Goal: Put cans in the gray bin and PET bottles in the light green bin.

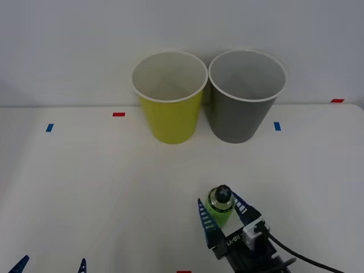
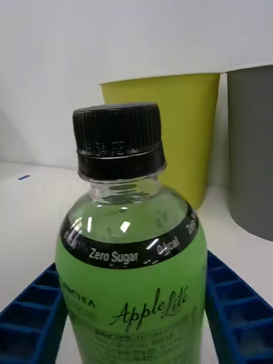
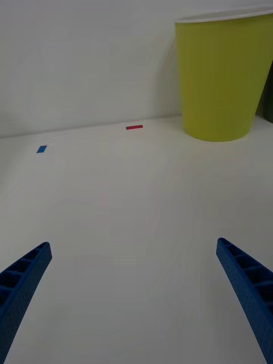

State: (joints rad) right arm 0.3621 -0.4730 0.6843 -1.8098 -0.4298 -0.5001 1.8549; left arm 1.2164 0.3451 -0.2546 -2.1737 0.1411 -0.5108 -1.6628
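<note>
The PET bottle stands upright on the white desk, black cap up, between the right gripper's blue jaws, which flank its green wrap on both sides; contact cannot be confirmed. The right wrist view reads its label, "Zero Sugar" and "Apple Lite". Beyond it, well apart, the light green bin and the gray bin stand side by side. The left gripper hangs well above bare desk, jaws spread wide.
</note>
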